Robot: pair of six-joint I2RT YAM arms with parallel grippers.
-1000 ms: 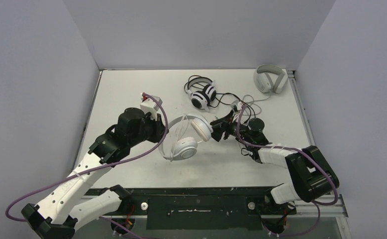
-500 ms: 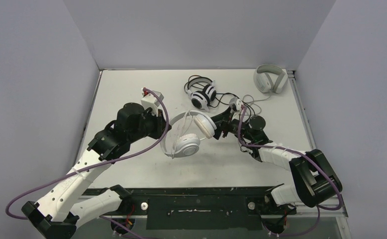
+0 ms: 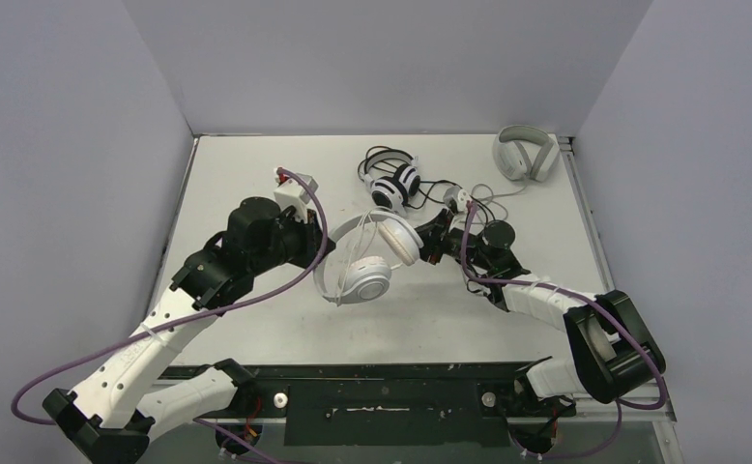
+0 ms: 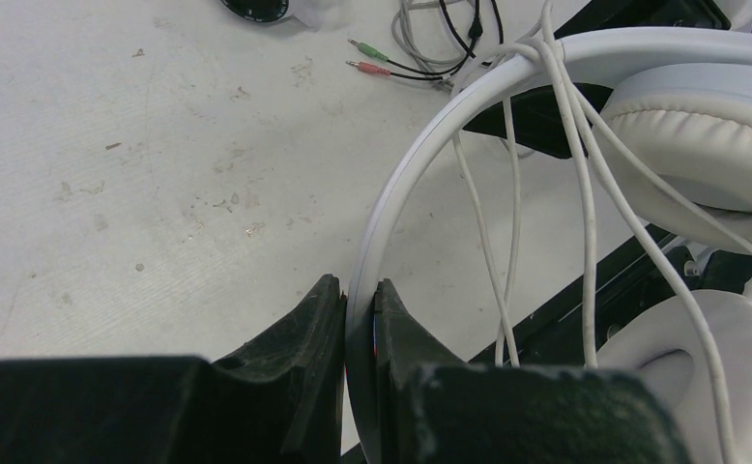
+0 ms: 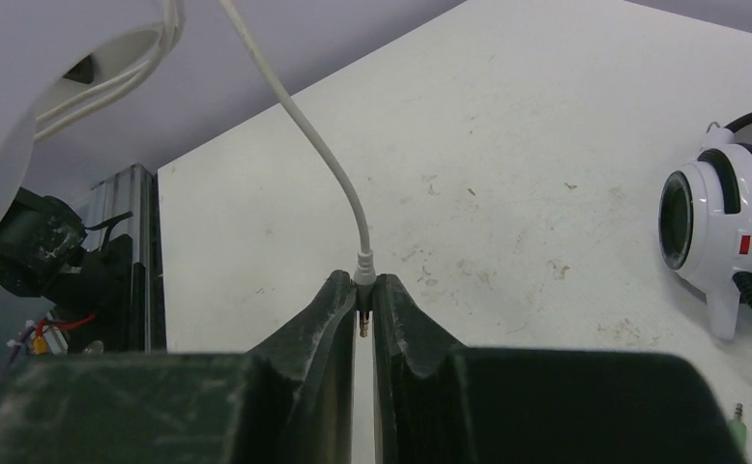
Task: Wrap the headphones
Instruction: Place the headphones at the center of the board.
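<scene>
Winding step, by the look of it: the small all-white on-ear headphones [image 3: 365, 277] hang above mid-table between the arms. The left gripper [image 4: 361, 295] is clamped on the thin white headband [image 4: 401, 193]; the right gripper [image 5: 362, 295] pinches the plug end [image 5: 363, 261] of the thin white cable [image 5: 304, 135]. Next move probably carries the plug round the band under tension, then tucks it in. The left wrist and top views show cable strands crossing the band, and only the right wrist view shows the plug grip. The top view adds the larger black-and-white headset [image 3: 391, 184] lying at the far side, black cable sprawled.
</scene>
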